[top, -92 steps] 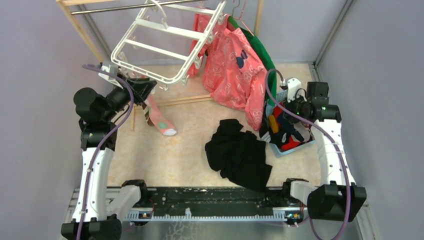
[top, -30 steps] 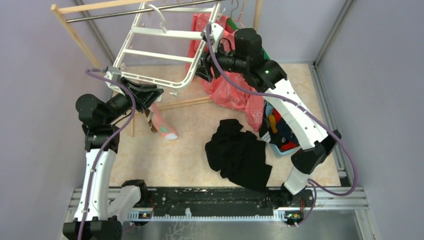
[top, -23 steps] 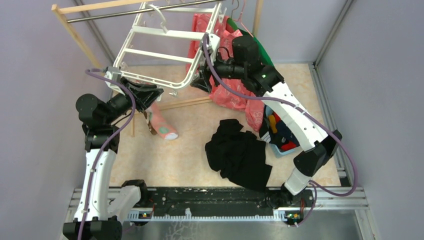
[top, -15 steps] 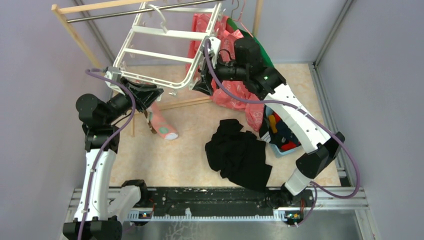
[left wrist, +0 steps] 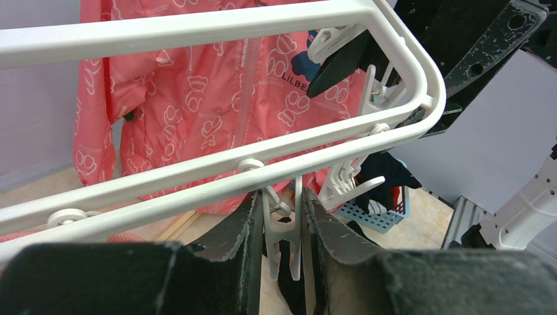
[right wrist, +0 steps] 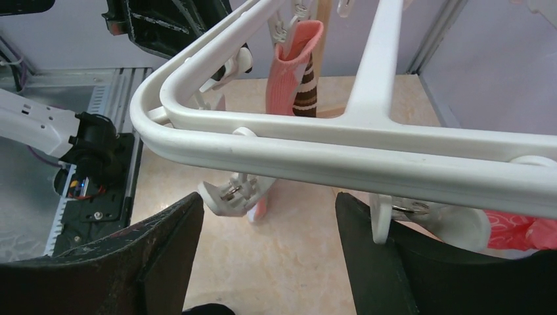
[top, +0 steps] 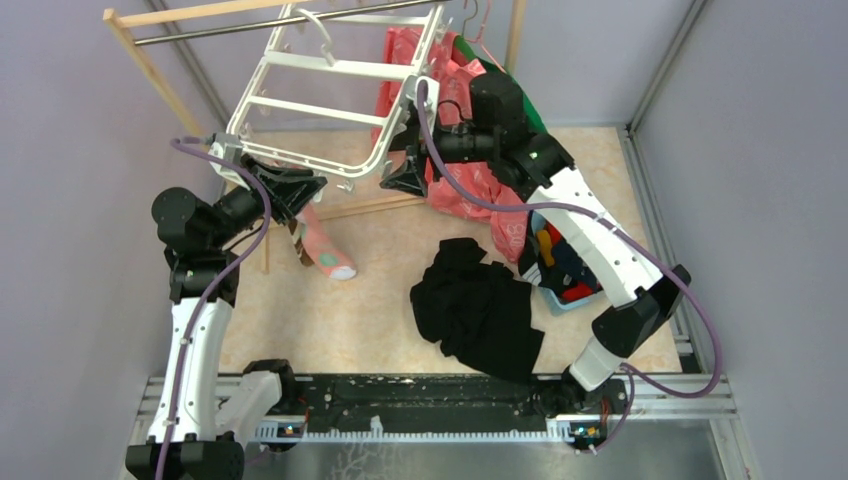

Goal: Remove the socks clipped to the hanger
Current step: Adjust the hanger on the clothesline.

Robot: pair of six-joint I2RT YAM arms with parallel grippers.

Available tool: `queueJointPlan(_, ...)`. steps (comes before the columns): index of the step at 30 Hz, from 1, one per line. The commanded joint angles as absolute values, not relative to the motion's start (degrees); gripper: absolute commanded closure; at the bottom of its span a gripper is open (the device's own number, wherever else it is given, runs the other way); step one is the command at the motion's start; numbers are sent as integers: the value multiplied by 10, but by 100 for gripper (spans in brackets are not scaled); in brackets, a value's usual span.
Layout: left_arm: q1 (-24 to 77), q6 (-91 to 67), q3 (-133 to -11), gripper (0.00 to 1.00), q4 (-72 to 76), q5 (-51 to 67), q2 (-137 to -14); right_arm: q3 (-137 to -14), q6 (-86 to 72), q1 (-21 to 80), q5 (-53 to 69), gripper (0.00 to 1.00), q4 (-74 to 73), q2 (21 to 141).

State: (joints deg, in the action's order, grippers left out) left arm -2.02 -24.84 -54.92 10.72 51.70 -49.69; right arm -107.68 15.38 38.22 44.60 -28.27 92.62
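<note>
Right arm [top: 582, 218]: gone from basket [top: 572, 299], now stretched across to hanger [top: 320, 64] near right corner. Right gripper [right wrist: 266, 226]: jaws wider than one second ago, set just under corner rim. Hanger: near edge sits lower in overhead view.

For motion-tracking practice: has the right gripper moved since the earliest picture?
Yes: the right gripper went from the blue plastic basket, up-left, to the white plastic drying rack.
</note>
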Motion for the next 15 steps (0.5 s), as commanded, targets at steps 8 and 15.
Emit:
queueJointPlan(8,-18,-250,-541,71,85,543,-484,-1101,76,402,426,45,-226,909)
queueJointPlan(15,-18,-252,-540,71,85,544,-482,-1077,44,403,399,66,-206,892)
